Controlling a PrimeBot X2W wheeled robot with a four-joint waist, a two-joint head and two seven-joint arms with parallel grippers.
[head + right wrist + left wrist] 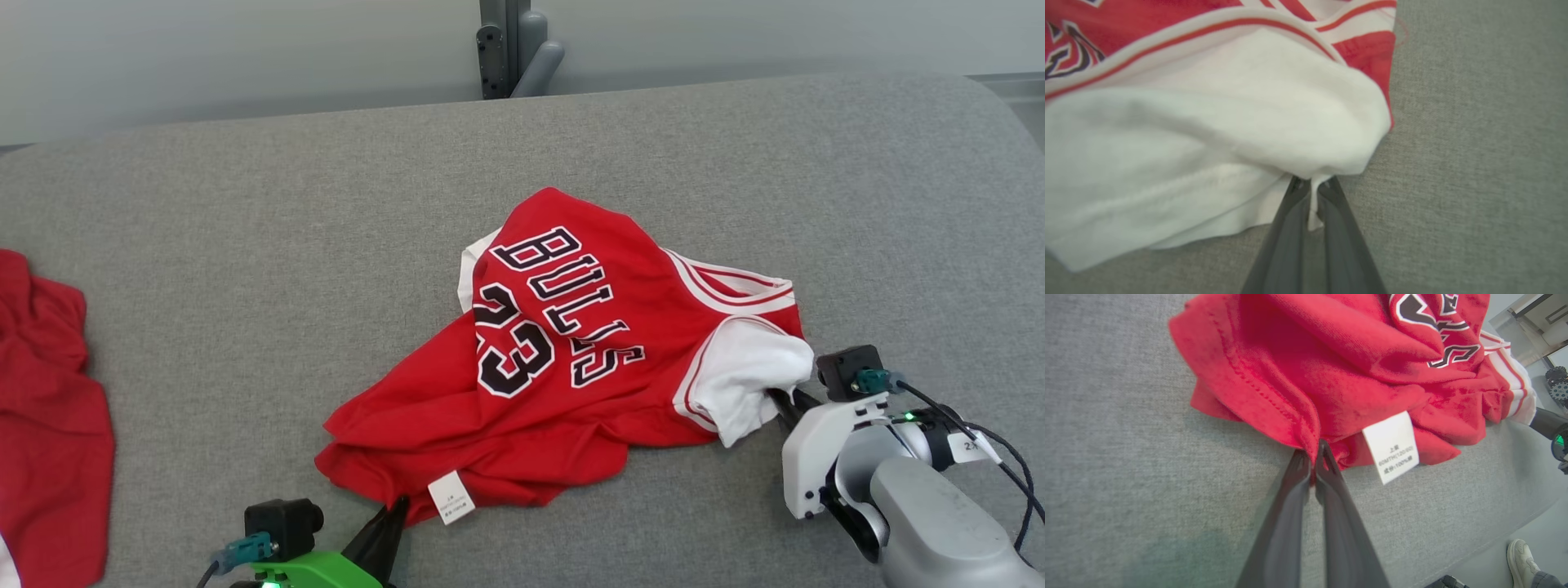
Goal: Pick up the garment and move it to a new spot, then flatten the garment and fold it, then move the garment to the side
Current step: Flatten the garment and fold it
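Head view, left to right: a second red cloth [49, 425] is noted at the left edge of the grey padded surface [245, 245]. The left gripper [397, 508] is pinched shut on the red hem of the garment [563, 359], just beside a white label [451, 496]. The garment is crumpled mid-surface. The right gripper [785, 400] is clamped on the white sleeve [751, 376] — seemingly its hem, though the wrist view is blurred.
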